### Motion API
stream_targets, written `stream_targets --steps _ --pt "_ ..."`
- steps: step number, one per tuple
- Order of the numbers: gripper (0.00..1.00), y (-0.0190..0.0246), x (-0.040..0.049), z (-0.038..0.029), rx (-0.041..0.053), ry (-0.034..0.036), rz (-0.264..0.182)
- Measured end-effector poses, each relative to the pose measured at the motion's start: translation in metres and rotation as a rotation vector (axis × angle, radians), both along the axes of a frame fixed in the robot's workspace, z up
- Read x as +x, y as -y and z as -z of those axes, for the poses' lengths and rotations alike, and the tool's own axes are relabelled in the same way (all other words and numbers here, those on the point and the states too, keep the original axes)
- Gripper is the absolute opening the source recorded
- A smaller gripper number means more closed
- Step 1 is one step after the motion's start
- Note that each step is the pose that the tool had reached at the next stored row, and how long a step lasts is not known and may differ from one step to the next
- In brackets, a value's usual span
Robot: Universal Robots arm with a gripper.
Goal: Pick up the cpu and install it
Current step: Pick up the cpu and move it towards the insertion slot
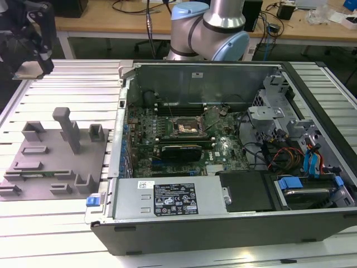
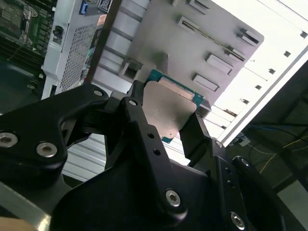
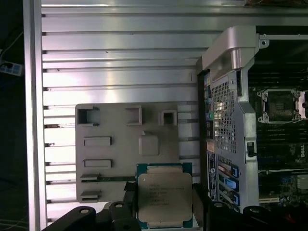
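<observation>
Cpu (image 3: pixel 164 197) held flat in gripper (image 3: pixel 164 204), lid upward.

The cpu (image 3: pixel 164 196) is a flat square chip with a dull silver metal lid (faint print on it) and a thin teal-green rim showing around it. It sits clamped between the black fingers (image 3: pixel 199 204) of the gripper (image 3: pixel 164 203), which press on two opposite edges. It is held lid toward the first wrist camera, off the grey tray (image 3: pixel 106 125) behind it.
</observation>
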State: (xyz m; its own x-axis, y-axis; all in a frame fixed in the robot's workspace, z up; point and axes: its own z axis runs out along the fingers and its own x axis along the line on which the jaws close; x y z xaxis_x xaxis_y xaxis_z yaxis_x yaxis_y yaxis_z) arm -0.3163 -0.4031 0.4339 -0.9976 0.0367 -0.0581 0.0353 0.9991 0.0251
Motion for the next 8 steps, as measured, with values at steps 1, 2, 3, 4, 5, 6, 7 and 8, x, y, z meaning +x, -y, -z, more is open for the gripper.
stream_targets --steps 1,2,3,4,5,6,7,8 --pt "0.55 0.0 0.0035 0.0 0.0 0.0 0.0" --pt "0.55 0.0 0.0065 0.0 0.0 0.0 0.0" --pt "0.55 0.0 0.0103 0.0 0.0001 0.0001 0.0" --pt "0.55 0.0 0.0134 0.0 0.0 0.0001 0.0" --pt "0.55 0.0 0.0161 0.0001 0.0001 0.0001 0.0" --pt "0.55 0.0 0.0206 0.0 0.0 0.0 0.0" --pt "0.55 0.0 0.0247 0.0 0.0 0.0 0.0" --pt "0.55 0.0 0.0271 0.0 0.0 0.0 0.0"
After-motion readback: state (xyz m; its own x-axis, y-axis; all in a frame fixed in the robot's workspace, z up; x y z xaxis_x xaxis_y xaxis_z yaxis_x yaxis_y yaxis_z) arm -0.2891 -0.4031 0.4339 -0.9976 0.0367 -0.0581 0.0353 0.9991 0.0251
